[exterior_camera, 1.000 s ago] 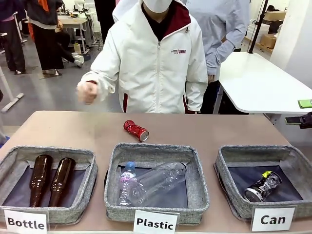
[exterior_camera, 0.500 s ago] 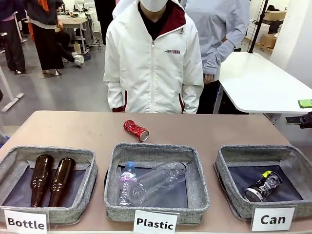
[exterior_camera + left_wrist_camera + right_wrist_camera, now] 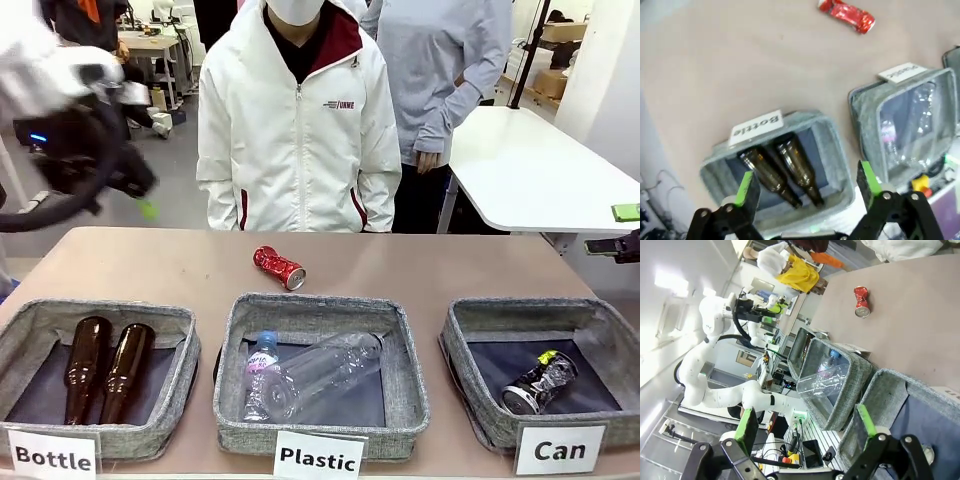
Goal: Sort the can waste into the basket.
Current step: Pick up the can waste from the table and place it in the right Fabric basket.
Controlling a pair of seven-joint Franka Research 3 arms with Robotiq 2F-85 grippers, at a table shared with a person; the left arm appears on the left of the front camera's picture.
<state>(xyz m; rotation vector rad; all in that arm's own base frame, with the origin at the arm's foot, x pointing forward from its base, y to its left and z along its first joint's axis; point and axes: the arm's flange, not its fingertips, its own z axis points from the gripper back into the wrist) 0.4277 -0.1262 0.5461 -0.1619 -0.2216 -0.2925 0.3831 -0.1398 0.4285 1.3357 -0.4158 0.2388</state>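
left pincer (image 3: 140,200) motion-blurred; can basket (image 3: 462,365) cut off at right edge.

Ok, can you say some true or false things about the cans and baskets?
The black and silver can lies in the Can basket. True.
The red can is in the Can basket too. False: the red can lies on the table, outside every basket.
Two brown glass bottles lie in the Bottle basket. True.
The left gripper is gripping a bottle. False: its jaws are open and hold nothing.
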